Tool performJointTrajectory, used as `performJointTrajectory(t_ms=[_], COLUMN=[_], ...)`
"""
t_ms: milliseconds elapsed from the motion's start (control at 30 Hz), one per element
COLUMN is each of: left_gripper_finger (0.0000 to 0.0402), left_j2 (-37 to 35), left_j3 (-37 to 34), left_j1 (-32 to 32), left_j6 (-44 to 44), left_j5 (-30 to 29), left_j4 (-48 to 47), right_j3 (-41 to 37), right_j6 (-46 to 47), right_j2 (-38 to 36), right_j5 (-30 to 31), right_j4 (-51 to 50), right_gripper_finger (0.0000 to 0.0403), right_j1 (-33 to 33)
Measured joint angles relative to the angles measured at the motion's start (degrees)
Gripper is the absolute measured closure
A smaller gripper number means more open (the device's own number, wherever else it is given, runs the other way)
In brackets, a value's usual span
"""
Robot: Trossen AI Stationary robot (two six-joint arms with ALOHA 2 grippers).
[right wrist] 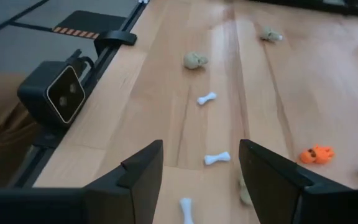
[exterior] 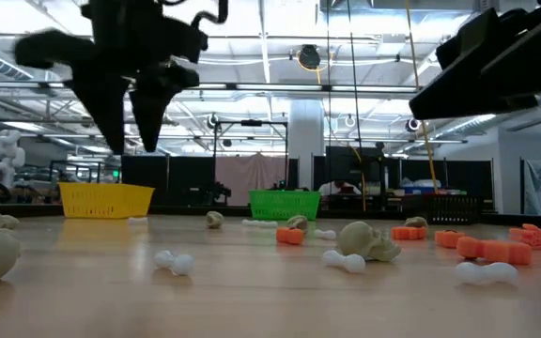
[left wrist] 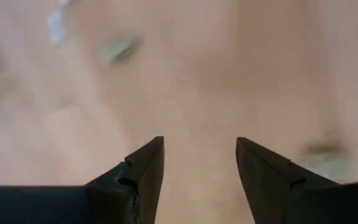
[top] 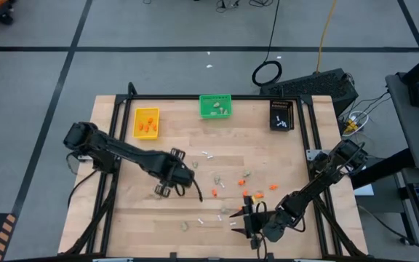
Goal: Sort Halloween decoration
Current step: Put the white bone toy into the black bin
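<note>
The Halloween decoration lies scattered over the middle and near part of the table: orange bits (top: 240, 181), beige-grey lumps (top: 246, 173) and white sticks (top: 208, 154). My left gripper (top: 164, 191) hangs open above bare wood left of the scatter, its fingers pointing down (exterior: 130, 117). In its wrist view (left wrist: 199, 149) a blurred lump (left wrist: 120, 50) lies beyond the fingers. My right gripper (top: 236, 218) is open near the table's near edge, pointing left. In its wrist view (right wrist: 201, 155) a white stick (right wrist: 217, 158) lies between the fingertips, untouched, and an orange bit (right wrist: 316, 154) off to one side.
Three small bins stand along the far edge: yellow (top: 146, 122) with orange bits, green (top: 215, 106) with lumps, black (top: 281, 114) with white sticks. A small camera block (right wrist: 58, 93) sits at the near edge. A dark frame rims the table (top: 122, 167).
</note>
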Motion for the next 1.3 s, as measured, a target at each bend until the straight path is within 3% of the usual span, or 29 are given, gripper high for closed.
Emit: performJointTrajectory(t_ms=[167, 333, 433, 567, 667, 767, 900, 1000, 1100, 1300], left_gripper_finger=[0.021, 0.021, 0.021, 0.021, 0.021, 0.021, 0.021, 0.021, 0.021, 0.021], left_j2=[-0.02, 0.0, 0.0, -2.14, -6.45, -12.05, -17.17, -18.23, -16.87, -11.95], left_j3=[-0.13, -0.15, -0.48, -3.67, -7.73, -12.2, -14.89, -14.93, -14.93, -14.99], left_j1=[7.89, 13.75, 12.94, 8.31, 5.1, 3.28, 6.49, 12.54, 18.67, 25.97], left_j6=[-4.94, -20.79, -26.61, -29.23, -32.7, -33.97, -32.13, -29.04, -25.55, -19.68], left_j5=[-6.13, -6.56, -7.35, -14.62, -20.69, -22.38, -17.5, -7.74, 0.14, 5.95], left_j4=[-1.76, -1.33, -0.79, 3.48, 7.94, 11.59, 12.15, 13.48, 13.79, 13.54], right_j3=[0.0, 0.0, 0.0, 0.0, 0.0, 0.0, 0.0, 0.0, 0.0, 0.0], right_j6=[-2.38, -1.12, 0.32, 1.07, 0.22, -1.85, -4.94, -6.15, -6.69, -6.93], right_j2=[0.0, -0.04, -0.04, -0.04, -0.04, -0.04, -0.04, -0.04, -0.04, -0.04], right_j5=[5.21, 13.55, 13.1, 7.68, 4.12, 2.46, -0.47, -2.89, -5.02, -7.94], right_j4=[0.04, 2.31, 2.18, 1.64, 1.84, 1.94, 3.13, 4.2, 4.62, 3.11], right_gripper_finger=[0.0206, 0.0206, 0.0206, 0.0206, 0.0206, 0.0206, 0.0206, 0.0206, 0.0206, 0.0206], right_j1=[-0.66, -3.31, -5.58, -8.73, -10.84, -12.65, -15.18, -17.06, -18.53, -19.29])
